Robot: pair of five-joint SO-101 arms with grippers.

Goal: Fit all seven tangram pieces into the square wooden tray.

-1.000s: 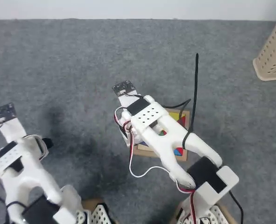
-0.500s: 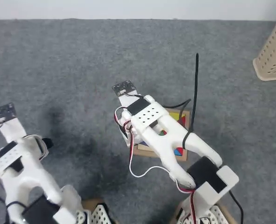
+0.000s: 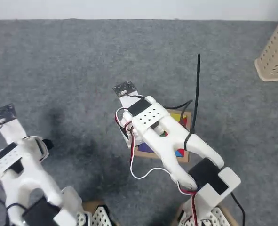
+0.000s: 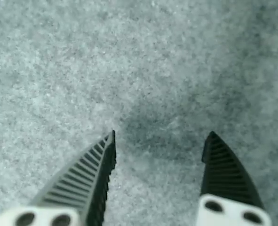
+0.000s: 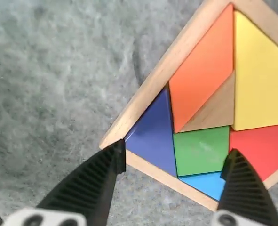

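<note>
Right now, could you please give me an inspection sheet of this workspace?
Surface: grey carpet, flat.
Job's things: tray holds six coloured pieces and a wood-coloured triangle, piece or gap unclear.
Clutter: nothing seen.
Grippers: left gripper, jaws open, over carpet; right gripper, jaws open, over tray corner.
Cables: red and white wires loop beside tray; black cable stands upright.
Surroundings: basket at far right; wall beyond.

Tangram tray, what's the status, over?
Left gripper open over bare carpet. Right gripper open above tray corner. Six coloured pieces in tray, wood-toned triangle beside orange piece. Nothing blocking.
</note>
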